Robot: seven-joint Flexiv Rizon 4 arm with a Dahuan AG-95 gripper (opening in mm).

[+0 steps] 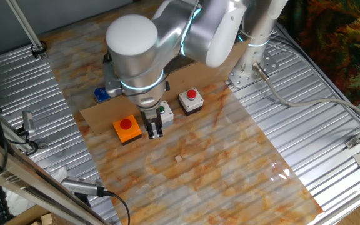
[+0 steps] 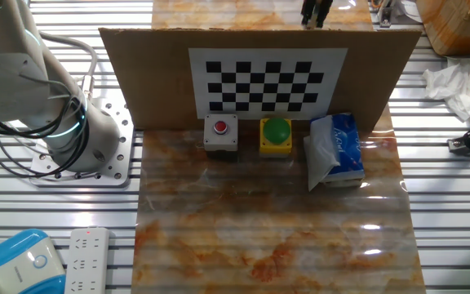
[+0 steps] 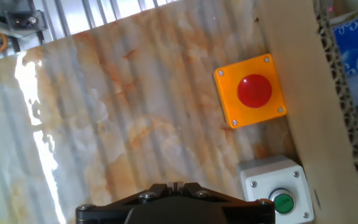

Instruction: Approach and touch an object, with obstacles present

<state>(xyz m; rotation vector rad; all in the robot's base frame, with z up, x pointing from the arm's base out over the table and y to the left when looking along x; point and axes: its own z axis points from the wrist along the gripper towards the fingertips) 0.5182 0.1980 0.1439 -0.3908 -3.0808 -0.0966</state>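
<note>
A long brown cardboard strip (image 1: 186, 74) stands on edge across the marble board; the other fixed view shows its far face (image 2: 137, 77), which carries a checkerboard sheet. On the near side stand an orange box with a red button (image 1: 127, 129), a white box with a green button (image 1: 165, 112) and a grey box with a red button (image 1: 191, 100). My gripper (image 1: 154, 132) is shut and empty, pointing down between the orange and white boxes, well above the board. The hand view shows its fingertips (image 3: 176, 185) closed, with the orange box (image 3: 252, 90) and the white box (image 3: 277, 190) to the right.
Behind the cardboard stand a grey red-button box (image 2: 220, 132), a yellow green-button box (image 2: 277, 135) and a blue tissue pack (image 2: 337, 149). The arm's base (image 2: 88, 143) is bolted to the ribbed metal table (image 1: 317, 119). A small chip (image 1: 178, 158) lies on the board.
</note>
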